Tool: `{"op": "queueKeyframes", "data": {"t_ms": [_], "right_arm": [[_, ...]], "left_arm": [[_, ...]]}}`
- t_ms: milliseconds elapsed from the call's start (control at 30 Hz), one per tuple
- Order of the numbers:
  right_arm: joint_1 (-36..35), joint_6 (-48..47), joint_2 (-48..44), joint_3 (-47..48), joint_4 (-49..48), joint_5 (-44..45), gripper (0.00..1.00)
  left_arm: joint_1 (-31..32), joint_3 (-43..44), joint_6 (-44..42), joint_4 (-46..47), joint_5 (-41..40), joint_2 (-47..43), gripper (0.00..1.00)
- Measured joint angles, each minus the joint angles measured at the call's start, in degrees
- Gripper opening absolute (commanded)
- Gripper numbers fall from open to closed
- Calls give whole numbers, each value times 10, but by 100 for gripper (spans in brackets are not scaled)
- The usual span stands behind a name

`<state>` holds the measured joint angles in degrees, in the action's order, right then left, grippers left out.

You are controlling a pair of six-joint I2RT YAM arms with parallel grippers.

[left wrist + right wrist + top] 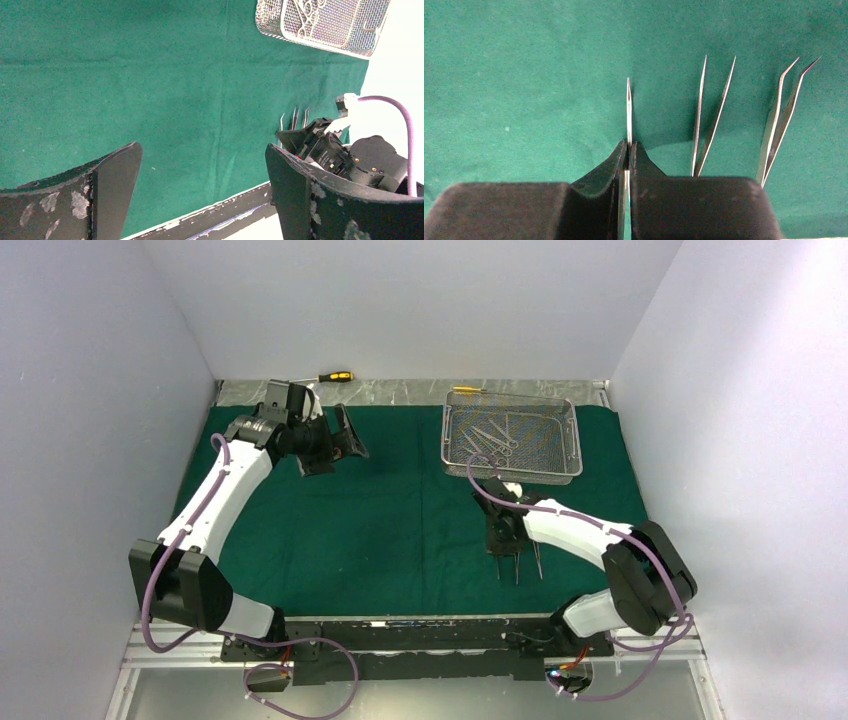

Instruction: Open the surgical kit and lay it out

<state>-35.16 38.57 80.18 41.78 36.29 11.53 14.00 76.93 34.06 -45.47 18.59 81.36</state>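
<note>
Top external view showed a dark green cloth (400,520) spread flat over the table (400,390). A silver wire tray (511,472) sat on the far right part of the cloth, and several slim steel instruments (495,437) lay inside it.

The right hand (507,548) was low over the cloth, on the near side of the tray. It was clenched on a thin pair of straight tweezers (628,110), whose pointed tip stuck out past the fingertips.

Right wrist view showed two more pairs lying on the cloth just beside the held one. One was another straight pair (711,120) with its tips apart. The other, further along, was a pair with bent tips (781,120).

The left hand (335,448) hung above the far left part of the cloth, released and spread wide, grasping nothing.

A yellow-and-black screwdriver (335,376) lay on the bare strip of table beyond the cloth.
</note>
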Motion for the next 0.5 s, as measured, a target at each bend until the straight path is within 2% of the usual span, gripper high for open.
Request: {"op": "queueKeyframes", "data": {"t_ms": [133,233,400,500], "right_arm": [[1,-1,9,-4,0,0,30],[2,-3,8,-4,1,0,40],[2,-9,4,11,22,1,46],[3,-16,2,58,51,8,49]], "left_arm": [[0,0,1,0,1,0,99],[0,0,1,1,1,0,100],[0,0,1,1,1,0,99],[0,0,1,1,1,0,100]]}}
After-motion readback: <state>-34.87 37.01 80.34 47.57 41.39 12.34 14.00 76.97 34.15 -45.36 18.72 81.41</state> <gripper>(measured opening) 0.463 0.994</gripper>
